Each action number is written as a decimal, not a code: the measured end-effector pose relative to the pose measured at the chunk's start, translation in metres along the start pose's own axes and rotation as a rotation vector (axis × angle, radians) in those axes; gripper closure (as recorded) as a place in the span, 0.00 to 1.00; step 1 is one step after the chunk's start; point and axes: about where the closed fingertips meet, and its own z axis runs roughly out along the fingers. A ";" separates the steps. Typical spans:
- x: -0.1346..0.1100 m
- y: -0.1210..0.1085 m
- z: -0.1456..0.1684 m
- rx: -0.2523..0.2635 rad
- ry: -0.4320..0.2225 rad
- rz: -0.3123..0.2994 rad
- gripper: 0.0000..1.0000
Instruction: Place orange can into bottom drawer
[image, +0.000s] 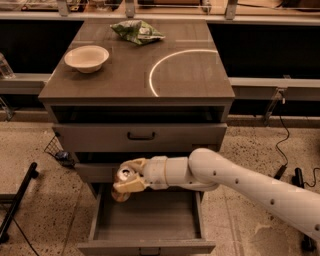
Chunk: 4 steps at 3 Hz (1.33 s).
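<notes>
My gripper (128, 176) is shut on the orange can (121, 193), whose silver top faces up. It holds the can just above the back left corner of the open bottom drawer (155, 220), in front of the middle drawer's front. The drawer is pulled out toward the camera and its grey floor is bare. The white arm reaches in from the lower right.
A white bowl (86, 57) and a green snack bag (136, 31) lie on the cabinet top (190, 75). The top drawer (141, 136) has a black handle and is closed. A black stand leg (17, 200) lies on the floor at left, and cables (280, 135) at right.
</notes>
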 end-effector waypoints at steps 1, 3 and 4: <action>0.032 0.021 0.046 -0.071 -0.024 -0.014 1.00; 0.049 0.023 0.055 -0.055 -0.004 -0.019 1.00; 0.090 0.011 0.066 0.015 0.040 -0.093 1.00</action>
